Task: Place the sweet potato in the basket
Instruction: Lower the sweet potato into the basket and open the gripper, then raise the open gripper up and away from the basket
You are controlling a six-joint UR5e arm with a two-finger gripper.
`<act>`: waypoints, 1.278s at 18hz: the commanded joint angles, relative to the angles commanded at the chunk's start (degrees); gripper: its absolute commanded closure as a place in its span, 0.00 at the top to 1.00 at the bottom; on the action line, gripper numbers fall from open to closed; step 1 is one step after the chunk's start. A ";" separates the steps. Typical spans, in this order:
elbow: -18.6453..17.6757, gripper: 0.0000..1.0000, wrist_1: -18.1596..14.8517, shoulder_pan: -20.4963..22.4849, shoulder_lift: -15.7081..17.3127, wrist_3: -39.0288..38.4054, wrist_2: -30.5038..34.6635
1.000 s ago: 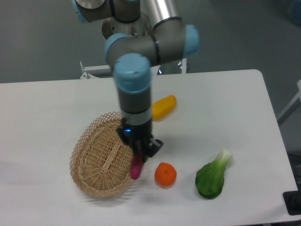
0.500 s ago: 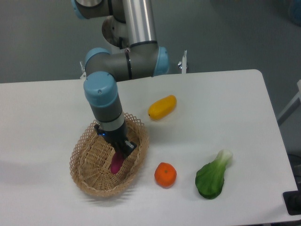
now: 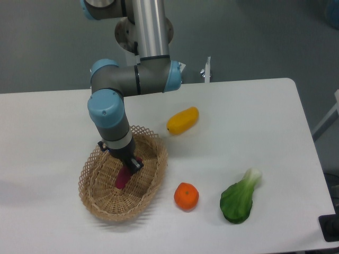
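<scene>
The tan woven basket (image 3: 95, 198) sits at the front left of the white table. My gripper (image 3: 127, 165) is lowered inside it, over its middle. It is shut on the upper end of the slim magenta sweet potato (image 3: 122, 178). The sweet potato hangs tilted down to the left, with its lower tip at or just above the basket floor. The fingers are mostly hidden by the wrist.
A plump yellow-orange fruit (image 3: 183, 120) lies behind and right of the basket. A round orange (image 3: 186, 196) sits just right of the basket. A green bok choy (image 3: 238, 198) lies further right. The arm's elbow (image 3: 137, 79) stands over the table's rear.
My gripper has carried the sweet potato left from beside the basket's right rim to over its middle and lower into it.
</scene>
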 joint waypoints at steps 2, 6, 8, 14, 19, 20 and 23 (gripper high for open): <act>0.35 0.89 0.09 0.00 0.09 -0.09 0.09; 1.14 1.00 0.00 0.17 0.88 -0.62 -0.18; 2.54 1.00 -0.17 0.53 1.05 -0.88 0.09; 5.88 1.00 -0.26 6.15 3.69 -5.27 -0.62; 8.78 1.00 -0.35 13.00 6.32 -4.31 -1.76; 9.57 1.00 -0.35 14.49 6.50 -3.87 -1.32; 11.07 1.00 -1.23 19.14 7.64 3.04 -1.14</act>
